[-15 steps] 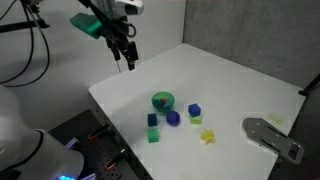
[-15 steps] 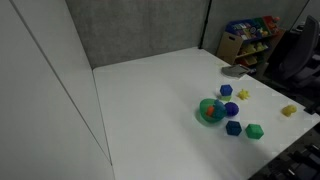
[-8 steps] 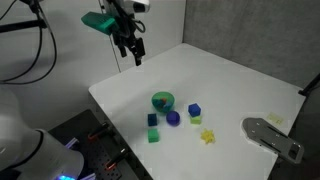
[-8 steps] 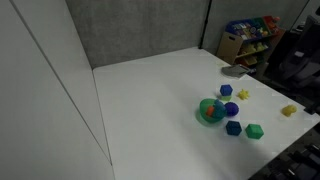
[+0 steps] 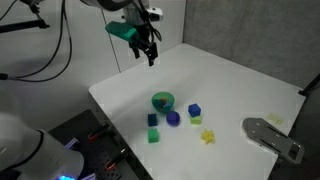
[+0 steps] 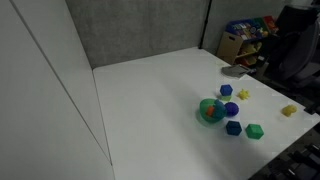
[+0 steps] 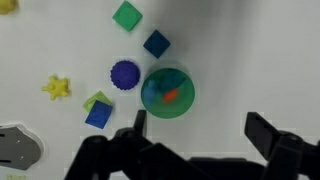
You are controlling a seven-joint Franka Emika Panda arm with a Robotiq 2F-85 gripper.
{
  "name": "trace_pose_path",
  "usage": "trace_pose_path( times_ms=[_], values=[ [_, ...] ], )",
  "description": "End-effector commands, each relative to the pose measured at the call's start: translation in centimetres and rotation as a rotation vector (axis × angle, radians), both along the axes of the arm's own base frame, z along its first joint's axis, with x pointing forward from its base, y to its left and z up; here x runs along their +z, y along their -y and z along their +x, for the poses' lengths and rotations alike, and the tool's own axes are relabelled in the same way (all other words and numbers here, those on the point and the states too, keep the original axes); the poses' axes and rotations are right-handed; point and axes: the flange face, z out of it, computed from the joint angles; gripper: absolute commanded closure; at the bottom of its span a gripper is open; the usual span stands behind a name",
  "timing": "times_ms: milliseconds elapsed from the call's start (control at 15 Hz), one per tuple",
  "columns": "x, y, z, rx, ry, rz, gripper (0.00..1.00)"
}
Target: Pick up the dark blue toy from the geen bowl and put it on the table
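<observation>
The green bowl (image 5: 163,101) stands on the white table (image 5: 230,80), also in an exterior view (image 6: 210,111) and the wrist view (image 7: 167,92). Inside it I see an orange piece (image 7: 170,95) and a bluish toy (image 7: 151,92) at its side; its colour is hard to tell. My gripper (image 5: 150,56) hangs open and empty high above the table's far left edge, well away from the bowl. In the wrist view its fingers (image 7: 200,128) are spread wide, just below the bowl.
Around the bowl lie a purple ball (image 7: 125,74), a dark blue cube (image 7: 156,43), a green cube (image 7: 126,14), a yellow star (image 7: 57,87) and a blue-and-green block (image 7: 98,110). A grey flat object (image 5: 272,138) lies at the table's near right edge.
My gripper has moved right in the exterior view, over the table's edge and closer to the bowl. The toys and bowl have not moved.
</observation>
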Motion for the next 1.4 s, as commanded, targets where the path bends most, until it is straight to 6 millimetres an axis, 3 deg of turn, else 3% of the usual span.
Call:
trace_pose_path(
  times_ms=[0, 667, 800, 867, 1133, 1333],
  values=[
    [-3.0, -0.5, 2.5, -0.031, 0.021, 0.005, 0.00],
    [-13.6, -0.4, 5.1, -0.100, -0.063, -0.019, 0.00],
    [-14.8, -0.3, 5.4, -0.107, -0.080, -0.023, 0.00],
    [-14.4, -0.2, 4.3, -0.088, -0.082, -0.006, 0.00],
    [-15.3, -0.2, 4.8, -0.092, -0.095, -0.009, 0.00],
    [-17.4, 0.4, 5.3, -0.119, -0.103, -0.007, 0.00]
  ],
)
